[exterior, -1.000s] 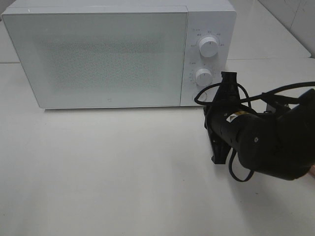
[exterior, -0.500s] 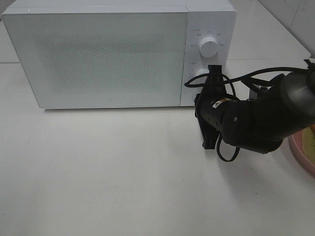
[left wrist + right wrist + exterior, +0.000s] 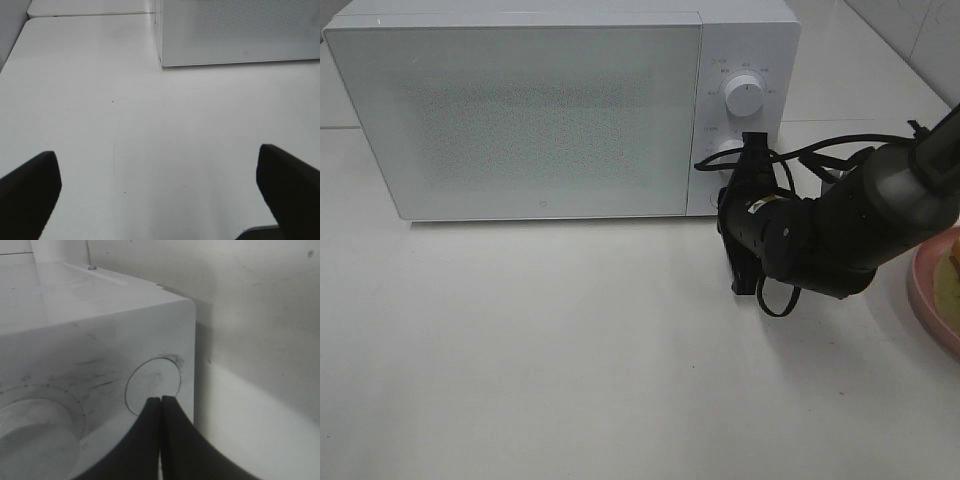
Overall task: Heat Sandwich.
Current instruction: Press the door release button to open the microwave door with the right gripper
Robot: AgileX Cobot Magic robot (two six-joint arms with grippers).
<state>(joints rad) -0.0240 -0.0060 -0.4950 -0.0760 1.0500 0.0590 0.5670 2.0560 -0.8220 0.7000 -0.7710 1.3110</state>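
Pointing at microwave btn (image 3: 152, 385), R jaws pressed together, L jaws spread; sandwich (image 3: 954, 262) mostly cropped.

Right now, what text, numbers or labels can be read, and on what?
Nothing is legible.
Microwave upper dial: markings around it, too small.
Lower dial: markings blurred.
Door: tiny mark near bottom edge, unreadable.
Right arm: small sticker, unreadable.

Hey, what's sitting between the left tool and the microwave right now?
Nothing. In the left wrist view, only bare white table stretches from the open left tool to the microwave.
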